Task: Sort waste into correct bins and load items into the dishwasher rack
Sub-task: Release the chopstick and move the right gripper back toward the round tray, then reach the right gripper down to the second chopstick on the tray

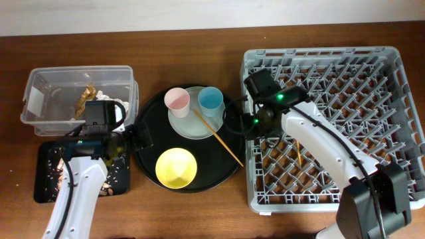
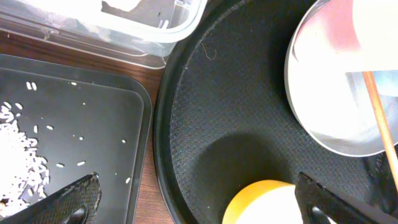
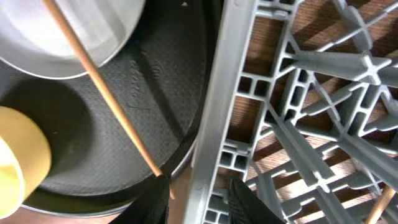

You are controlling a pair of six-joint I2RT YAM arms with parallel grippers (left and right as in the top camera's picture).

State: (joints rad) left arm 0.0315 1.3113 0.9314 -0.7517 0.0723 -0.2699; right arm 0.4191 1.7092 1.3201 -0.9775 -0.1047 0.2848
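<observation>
A yellow bowl (image 1: 176,166), a grey plate (image 1: 192,124) with a pink cup (image 1: 177,100) and a blue cup (image 1: 211,99), and a chopstick (image 1: 219,139) lie on the round tray. My left gripper (image 1: 143,137) hangs open over that tray's left edge, with the bowl (image 2: 261,202) low between its fingers and nothing held. My right gripper (image 3: 199,199) is open astride the rack's left wall (image 3: 217,112). The chopstick's (image 3: 106,93) near end lies at the tray's right edge. A second chopstick (image 1: 299,156) lies inside the grey rack (image 1: 398,66).
The clear tub (image 1: 40,79) at back left holds the gold wrapper (image 1: 86,98) and the white tissue (image 1: 119,106). The shallow black tray (image 1: 46,179) in front of it carries the food scraps (image 2: 18,155). The round black tray (image 1: 219,169) sits between the bins and the rack.
</observation>
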